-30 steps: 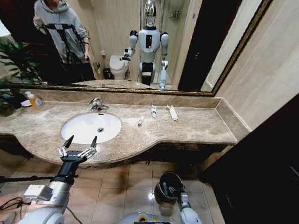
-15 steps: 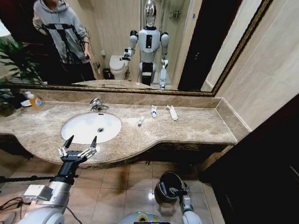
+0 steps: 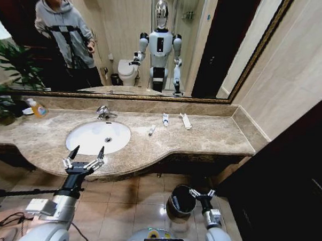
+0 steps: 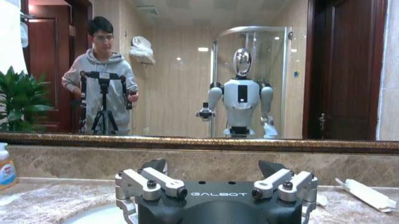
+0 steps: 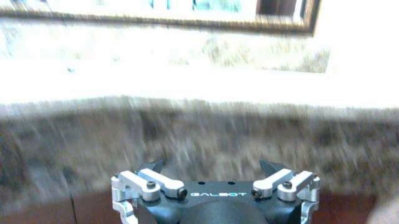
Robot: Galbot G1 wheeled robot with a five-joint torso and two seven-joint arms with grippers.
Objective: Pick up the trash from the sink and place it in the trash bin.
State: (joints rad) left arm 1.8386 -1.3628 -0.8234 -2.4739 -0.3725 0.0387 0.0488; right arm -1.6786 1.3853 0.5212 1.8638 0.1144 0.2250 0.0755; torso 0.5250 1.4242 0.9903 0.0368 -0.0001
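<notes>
Since a second ago my right gripper (image 3: 202, 194) has lifted out of the trash bin (image 3: 180, 202) and swung to the bin's right side; it now sits just beside the rim, above the floor tiles (image 3: 130, 204), with its fingers spread apart and nothing between them. In the right wrist view that gripper (image 5: 212, 164) faces the edge of the desk, jaws released.

My left gripper (image 3: 85, 153) has not shifted: it hovers at the front edge of the desk (image 3: 214, 134), just before the sink (image 3: 98, 136), fingers wide open and empty. From the left wrist view the gripper (image 4: 213, 165) looks across the basin toward the mirror (image 4: 187, 70).

Trash lies on the desk to the right of the sink: a small white tube (image 3: 152, 130) nearest the basin, a blue-capped tube (image 3: 165, 119) farther back, and a flat white packet (image 3: 186, 121) beside it, all apart from each other. I also see the packet (image 4: 367, 193) at the far side of the left wrist view. An orange-labelled soap bottle (image 3: 37, 109) stands at the desk's far left, near the plant.
</notes>
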